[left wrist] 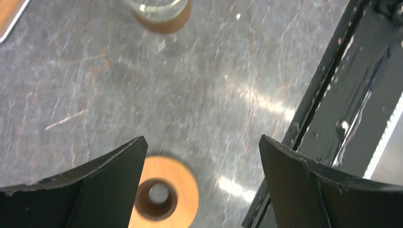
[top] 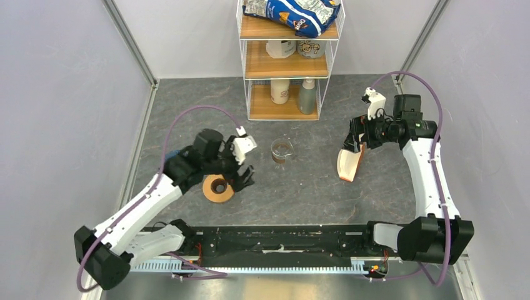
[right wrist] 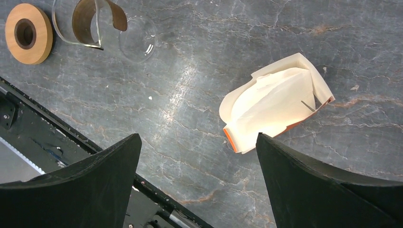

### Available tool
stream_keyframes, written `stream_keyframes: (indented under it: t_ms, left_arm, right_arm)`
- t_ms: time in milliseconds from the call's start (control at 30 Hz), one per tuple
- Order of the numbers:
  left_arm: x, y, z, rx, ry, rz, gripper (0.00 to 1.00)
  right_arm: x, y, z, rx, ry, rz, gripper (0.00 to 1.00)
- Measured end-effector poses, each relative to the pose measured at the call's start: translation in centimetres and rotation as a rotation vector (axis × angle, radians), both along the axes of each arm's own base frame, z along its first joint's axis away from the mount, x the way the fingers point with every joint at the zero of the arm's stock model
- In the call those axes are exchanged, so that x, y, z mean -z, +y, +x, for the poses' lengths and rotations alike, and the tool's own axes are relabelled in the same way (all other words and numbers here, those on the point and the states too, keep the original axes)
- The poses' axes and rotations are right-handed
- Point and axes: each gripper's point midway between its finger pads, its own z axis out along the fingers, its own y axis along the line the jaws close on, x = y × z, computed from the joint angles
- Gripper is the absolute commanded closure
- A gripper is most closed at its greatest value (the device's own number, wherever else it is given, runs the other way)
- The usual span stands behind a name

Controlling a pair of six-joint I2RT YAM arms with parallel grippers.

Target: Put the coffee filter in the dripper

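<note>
**newbie_op:** Where are my grippers at, and how much room have I got?

**yam_regular:** Starting nearest you, the black base rail (top: 281, 240) runs along the 6 o'clock edge. Your left gripper (left wrist: 202, 140) is spread wide with nothing between the fingers. It hangs just over the orange-tan ring (top: 218, 188) at about 10 o'clock. In the left wrist view the ring peeks out at 7 o'clock, and the rail's edge sits close at 4 o'clock.

**newbie_op:** And further out?

**yam_regular:** The glass beaker (top: 282, 150) is at 12 o'clock, near the ring but apart from it. There's bare table (top: 312, 194) between the beaker and the white-and-tan bundle (top: 349, 164) at 1 o'clock. Your right gripper (right wrist: 198, 135) is also spread wide and holds nothing. It hangs above the bundle, which stands tilted. The shelf rack (top: 287, 62) sits at the far 12 o'clock edge, and walls hem in the 9 and 3 o'clock sides.

**newbie_op:** And the coffee filter and dripper?

**yam_regular:** I honestly can't tell a single coffee filter from the bundle, and I can't make out the dripper in any view.
</note>
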Motion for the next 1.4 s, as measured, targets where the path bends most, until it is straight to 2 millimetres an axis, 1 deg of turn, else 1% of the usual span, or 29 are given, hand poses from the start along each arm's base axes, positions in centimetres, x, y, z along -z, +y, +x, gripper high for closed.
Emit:
stream_keyframes:
  t_ms: [67, 100, 133, 233, 367, 433, 500, 633, 733, 867, 1000, 1100, 1300, 1400]
  left_arm:
    - [0.0, 2.7, -0.3, 0.046, 0.026, 0.053, 0.07]
    - [0.2, 4.0, -0.4, 0.069, 0.056, 0.09, 0.07]
    - [0.4, 4.9, -0.5, 0.096, 0.084, 0.122, 0.07]
    - [1.9, 7.0, -0.6, 0.174, 0.226, 0.215, 0.07]
    - [4.5, 9.8, 0.4, 0.224, 0.448, 0.277, 0.07]
    - [5.1, 10.9, 0.9, 0.24, 0.522, 0.286, 0.07]
    - [5.3, 11.8, 1.8, 0.261, 0.582, 0.288, 0.11]
    - [5.7, 12.3, 4.3, 0.31, 0.619, 0.281, 0.14]
    - [6.8, 12.7, 5.8, 0.326, 0.642, 0.276, 0.15]
    - [8.4, 13.7, 5.6, 0.326, 0.719, 0.282, 0.17]
    - [9.3, 14.4, 6.0, 0.32, 0.757, 0.275, 0.19]
    - [9.7, 14.7, 6.2, 0.325, 0.763, 0.275, 0.21]
    - [12.0, 15.1, 6.1, 0.363, 0.817, 0.288, 0.23]
    - [12.6, 15.1, 6.1, 0.374, 0.829, 0.285, 0.24]
  right_arm:
    - [0.1, 0.2, 0.0, -0.006, 0.006, 0.002, 0.01]
    - [0.1, 0.4, 0.0, -0.009, 0.008, 0.003, 0.01]
    - [0.1, 0.5, 0.1, -0.012, 0.012, 0.005, 0.01]
    - [0.3, 0.8, 0.3, -0.019, 0.023, 0.005, 0.01]
    - [0.2, 1.0, 0.7, -0.02, 0.027, 0.0, 0.01]
    - [0.1, 0.9, 0.7, -0.02, 0.026, -0.003, 0.01]
    - [0.0, 0.9, 0.7, -0.021, 0.028, -0.003, 0.01]
    - [-0.1, 1.0, 0.5, -0.022, 0.033, -0.003, 0.01]
    - [-0.1, 1.0, 0.5, -0.022, 0.031, -0.003, 0.01]
    - [-0.1, 0.9, 0.4, -0.024, 0.032, -0.006, 0.01]
    - [-0.1, 0.9, 0.1, -0.028, 0.04, -0.008, 0.01]
    - [0.0, 0.9, -0.1, -0.032, 0.049, -0.01, 0.01]
    - [-0.1, 0.7, -0.6, -0.04, 0.056, -0.03, 0.01]
    - [-0.4, 0.5, -0.9, -0.043, 0.048, -0.046, 0.01]
